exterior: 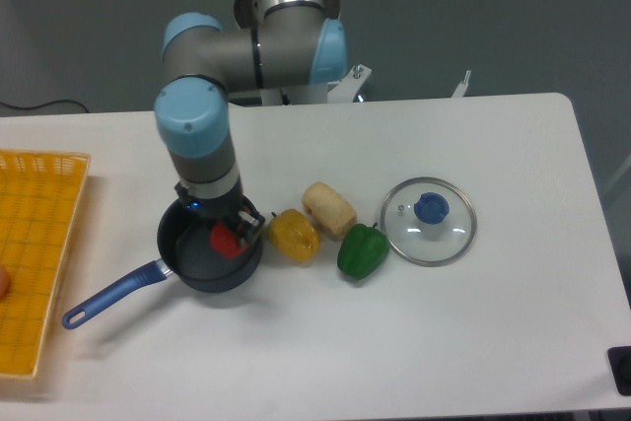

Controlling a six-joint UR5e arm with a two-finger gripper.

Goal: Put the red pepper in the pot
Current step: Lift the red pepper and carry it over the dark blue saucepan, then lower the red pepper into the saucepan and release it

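Note:
The red pepper (226,240) is small and glossy red, and is held in my gripper above the pot (197,261), a dark round saucepan with a long blue handle (108,298) pointing to the lower left. My gripper (233,232) hangs straight down over the pot's right half with its fingers on either side of the pepper.
A yellow pepper (294,235), a beige bread-like piece (328,208) and a green pepper (362,251) lie just right of the pot. A round glass lid with a blue knob (429,219) lies further right. An orange basket (35,253) stands at the left edge.

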